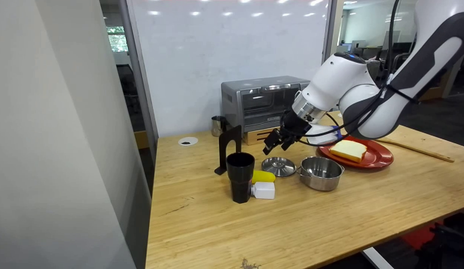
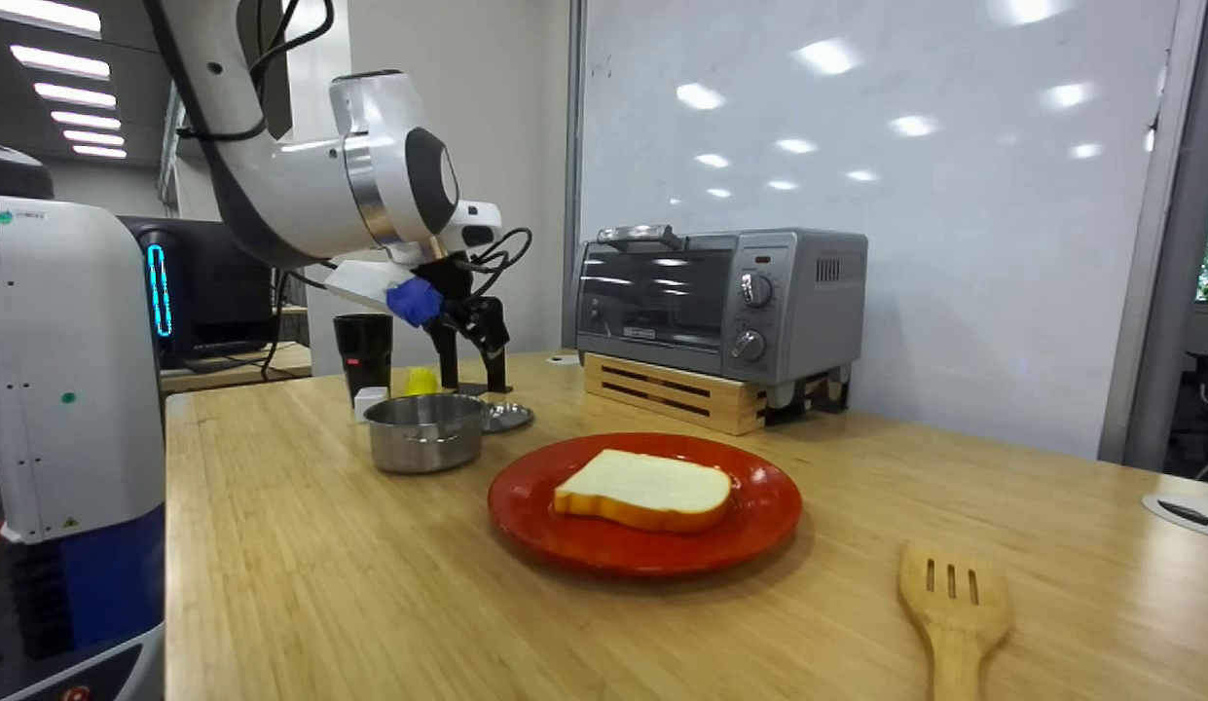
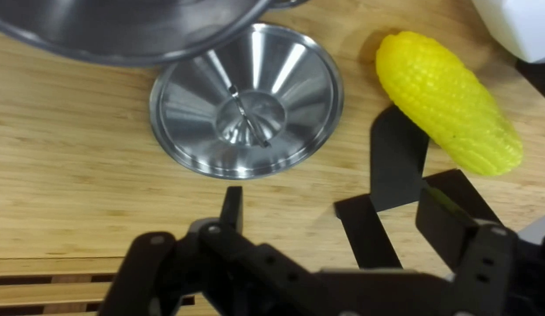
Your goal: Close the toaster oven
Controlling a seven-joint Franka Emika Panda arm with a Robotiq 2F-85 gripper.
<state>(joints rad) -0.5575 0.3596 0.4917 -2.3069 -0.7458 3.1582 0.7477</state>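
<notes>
Note in an exterior view the toaster oven (image 1: 260, 106) at the back of the table (image 1: 202, 239), close before a white panel (image 1: 217, 45), probably to keep from sliding under a push at the front. See the gripper (image 1: 276, 147) hanging low before the oven, apart from oven and table alike. Find the black cup (image 1: 240, 179) and the pot (image 1: 321, 173) farther from the panel, likely for leaving swinging room before the oven.

From an exterior view, see the glass door (image 2: 662, 292) upright with the handle (image 2: 638, 235) along the top edge: looks closed, or nearly (cannot rule out a slim crack). Judge the task done, or almost. Notice the wooden crate (image 2: 672, 394) under the oven's front, presumably for raising the door clear of the table, and the bread slice (image 2: 642, 487) flat on the red plate (image 2: 526, 506), perhaps meant for toasting.

In the wrist view, find the fingers (image 3: 232, 208) spread wide, pinching nothing, suited to pushing or leaving rather than grasping. See the lid (image 3: 250, 79) flat beyond, grip side up, handy for lifting. Watch the black stand (image 3: 395, 158) below the fingers, easily knocked by a low sweep. Would next back off, or nudge the handle if ajar.
</notes>
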